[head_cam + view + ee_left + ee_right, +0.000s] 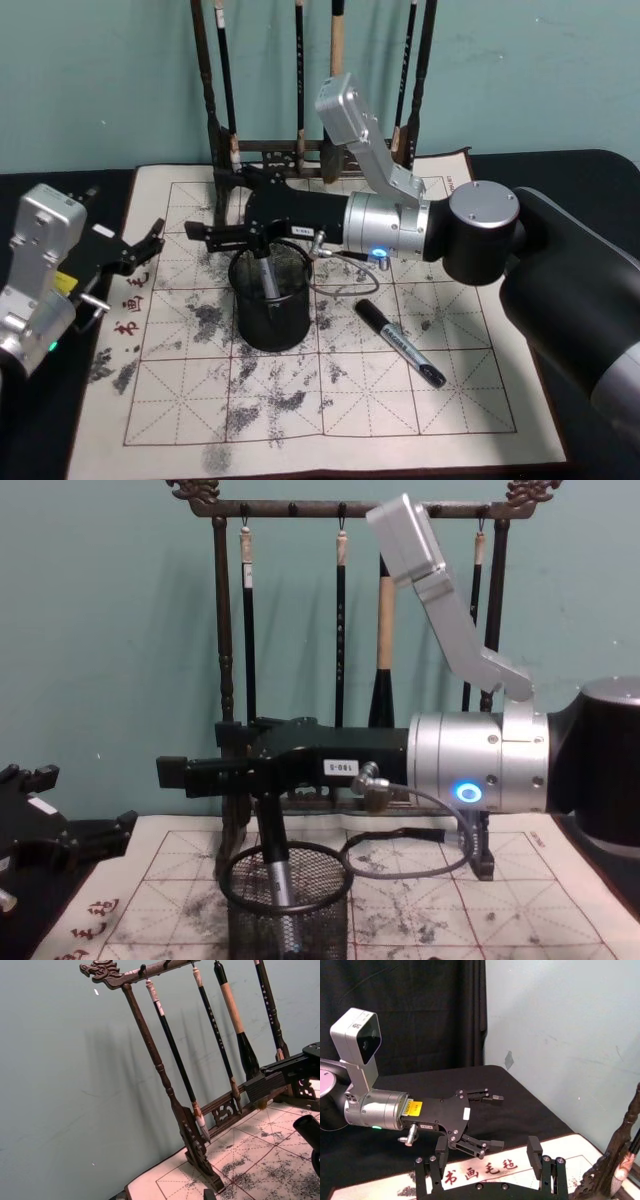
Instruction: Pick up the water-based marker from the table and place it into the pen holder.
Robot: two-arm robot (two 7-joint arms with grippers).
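Your right gripper (pixel 487 1142) hangs just above the pen holder (pixel 270 318), reaching across from the right. Its fingers are spread wide with nothing between them. The grey marker (pixel 266 277) stands inside the holder and leans a little. Its lower end is down in the mesh, and its black top pokes over the rim, right under the gripper body. You can't tell from here whether the top touches the gripper.

The holder stands upright on the ink-stained grid mat (pixel 330 420), in front of the wooden brush rack (pixel 300 150) with its hanging brushes. A second, black marker (pixel 400 343) lies flat on the mat, right of the holder and apart from it, under your right forearm.

Your left gripper (pixel 148 243) is parked at the mat's left edge, off the table (pixel 560 165) surface. Its fingers are apart and empty, pointing toward the holder but well short of it.
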